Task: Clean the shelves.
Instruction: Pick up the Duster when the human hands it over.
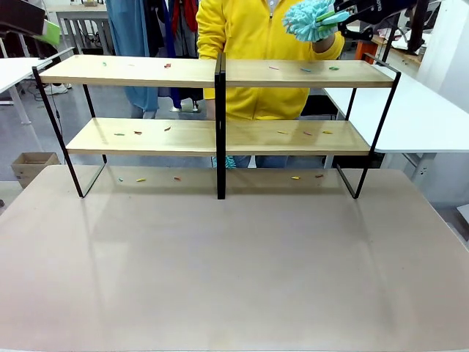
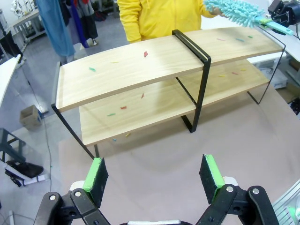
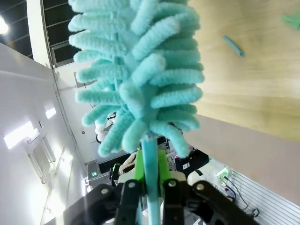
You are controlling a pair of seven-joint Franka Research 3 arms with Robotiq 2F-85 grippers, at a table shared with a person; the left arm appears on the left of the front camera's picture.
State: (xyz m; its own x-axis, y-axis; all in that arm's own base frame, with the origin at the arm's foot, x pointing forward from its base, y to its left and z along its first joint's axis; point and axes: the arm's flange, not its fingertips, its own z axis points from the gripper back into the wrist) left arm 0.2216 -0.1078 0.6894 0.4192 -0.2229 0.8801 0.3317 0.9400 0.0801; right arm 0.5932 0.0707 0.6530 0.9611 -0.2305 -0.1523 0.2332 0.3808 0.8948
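Here, from the front, the shelves (image 1: 220,73) stand across the far half of a pale table (image 1: 234,279), a two-tier rack of light wooden boards in a thin black frame with a black centre divider. Small coloured scraps (image 1: 167,66) lie scattered on both top boards, on both lower boards and on the table beneath the rack. A person in a yellow top (image 1: 249,37) stands just behind the rack. At the upper right, the right gripper (image 1: 344,13) is clamped on the handle of a fluffy teal duster (image 1: 308,18), whose head hangs above the right-hand top board, clear of the wood. A cardboard box (image 1: 29,165) sits on the floor at the left

From the left wrist, the left gripper (image 2: 153,173) is spread wide with nothing between its green pads (image 2: 96,176), held above bare table on the near side of the rack and well apart from it. The shelves run slantwise across the upper picture, and the duster reaches in over the far end of the top board

From the right wrist, the right gripper's green pads (image 3: 161,166) press either side of the duster's thin teal handle. Its shaggy head rises up the picture, with the wooden board and a teal scrap (image 3: 233,46) beyond it
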